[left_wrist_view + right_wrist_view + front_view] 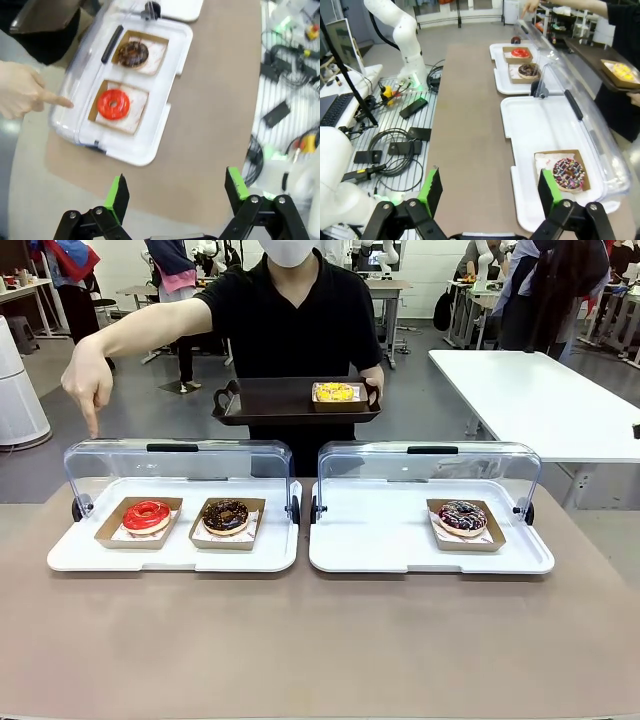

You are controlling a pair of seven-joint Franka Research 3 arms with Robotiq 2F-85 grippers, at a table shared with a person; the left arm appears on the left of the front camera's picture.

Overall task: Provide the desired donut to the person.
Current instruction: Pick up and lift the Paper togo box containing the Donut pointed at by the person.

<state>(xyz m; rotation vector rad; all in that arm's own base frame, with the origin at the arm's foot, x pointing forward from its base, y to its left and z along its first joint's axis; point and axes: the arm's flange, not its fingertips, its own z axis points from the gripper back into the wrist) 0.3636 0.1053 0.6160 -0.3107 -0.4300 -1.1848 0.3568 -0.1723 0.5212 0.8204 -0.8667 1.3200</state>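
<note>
The fingers (118, 195) of the left gripper (177, 189) are held spread apart, with nothing between them, above the brown table (200, 125); the right gripper (489, 186) is likewise parted and empty. A red donut (147, 515) is set in a cardboard boat (108, 532) on the left white tray (170, 558), just beside a chocolate donut (226, 516). It is pointed at by the hand (88, 380) of the person (290, 320) from the far side of the raised clear lid (180, 465). A sprinkled donut (462, 516) is laid on the right tray (400, 550). A dark tray (270, 405) with a yellow donut (334, 392) is held by the person
</note>
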